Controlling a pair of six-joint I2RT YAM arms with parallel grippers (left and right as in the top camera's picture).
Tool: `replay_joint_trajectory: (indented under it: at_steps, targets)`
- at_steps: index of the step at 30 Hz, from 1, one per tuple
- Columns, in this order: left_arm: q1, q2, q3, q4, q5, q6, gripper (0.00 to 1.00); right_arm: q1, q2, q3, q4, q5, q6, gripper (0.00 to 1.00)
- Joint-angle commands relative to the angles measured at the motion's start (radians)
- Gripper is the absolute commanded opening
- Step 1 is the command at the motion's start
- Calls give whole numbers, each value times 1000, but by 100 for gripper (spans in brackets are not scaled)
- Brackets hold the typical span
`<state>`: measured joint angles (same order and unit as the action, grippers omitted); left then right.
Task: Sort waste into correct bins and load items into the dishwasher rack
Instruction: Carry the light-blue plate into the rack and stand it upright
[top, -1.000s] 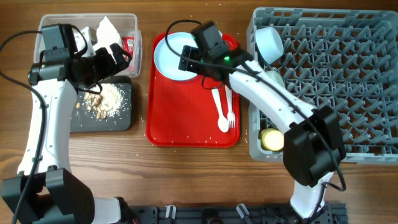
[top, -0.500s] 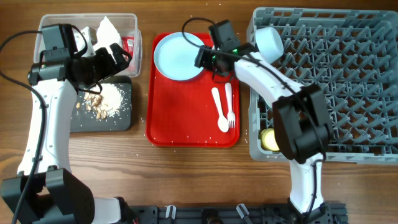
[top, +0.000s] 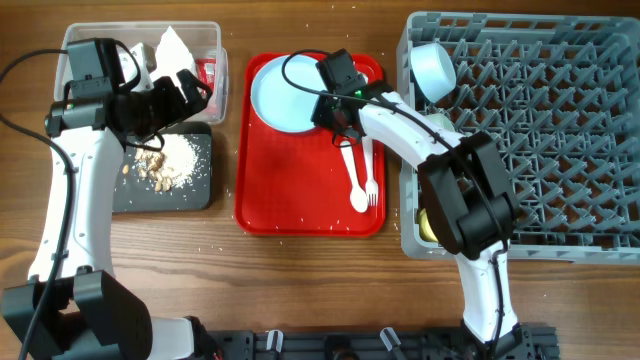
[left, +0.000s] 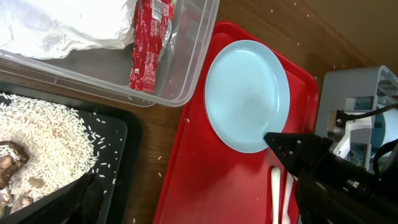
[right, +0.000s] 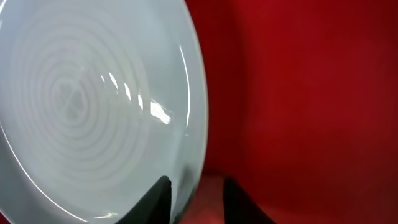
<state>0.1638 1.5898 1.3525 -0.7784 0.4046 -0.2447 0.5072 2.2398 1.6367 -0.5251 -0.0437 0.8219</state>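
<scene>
The pale blue plate (top: 283, 90) (left: 247, 93) (right: 93, 112) lies at the back of the red tray (top: 300, 190). My right gripper (top: 325, 115) (right: 196, 199) is at the plate's near-right rim. One finger is over the plate and the other over the tray, with a narrow gap still showing. The white spoon (top: 353, 175) and fork (top: 369, 172) lie on the tray beside it. My left gripper (top: 185, 90) (left: 199, 208) hangs wide open over the bins, holding nothing. The clear tub (top: 215, 30) holds the napkin (top: 172, 50) and the red wrapper (left: 149, 43). Food scraps (top: 165, 160) lie in the black tray (top: 190, 190).
The grey dishwasher rack (top: 560, 130) fills the right side, with a white bowl (top: 433, 68) at its back-left corner and a yellow cup (top: 437, 224) at its front-left. My right arm reaches from the rack's left edge across the red tray.
My right gripper came down onto the plate's rim, its jaws narrowing around it. The left arm has not moved.
</scene>
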Motion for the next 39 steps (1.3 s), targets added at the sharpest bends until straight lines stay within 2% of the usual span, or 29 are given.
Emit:
replay_joint_trajectory:
  at_steps: [1, 3, 5, 8, 13, 16, 18, 23, 26, 29, 31, 39]
  targets:
    - [3, -4, 9, 3, -6, 17, 100, 0, 42, 12, -50, -49, 18, 20]
    - [3, -4, 9, 3, -6, 17, 100, 0, 42, 12, -68, -111, -25, 10]
    - [3, -4, 9, 3, -6, 17, 100, 0, 42, 12, -68, -146, -58, 5]
    - [3, -4, 9, 3, -6, 17, 100, -2, 25, 12, -81, -152, -66, 4]
    - [3, -4, 9, 3, -6, 17, 100, -23, -129, 13, -108, -140, -273, 4]
    - [3, -4, 9, 3, -6, 17, 100, -29, -286, 13, -156, -10, -328, 4]
    - [3, -4, 9, 3, -6, 17, 100, -31, -452, 13, -202, 203, -328, 4]
    - [3, -4, 9, 3, -6, 17, 100, -31, -726, 13, -305, 720, -335, 4]
    - [3, -4, 9, 3, -6, 17, 100, -31, -837, 13, -362, 986, -484, 4]
    - [3, -4, 9, 3, -6, 17, 100, -31, -881, 13, -438, 1159, -612, 4]
    - [3, -4, 9, 3, -6, 17, 100, -50, -880, 8, -519, 1193, -716, 4]
    - [3, -4, 9, 3, -6, 17, 100, -238, -806, -109, -528, 1160, -768, 4]
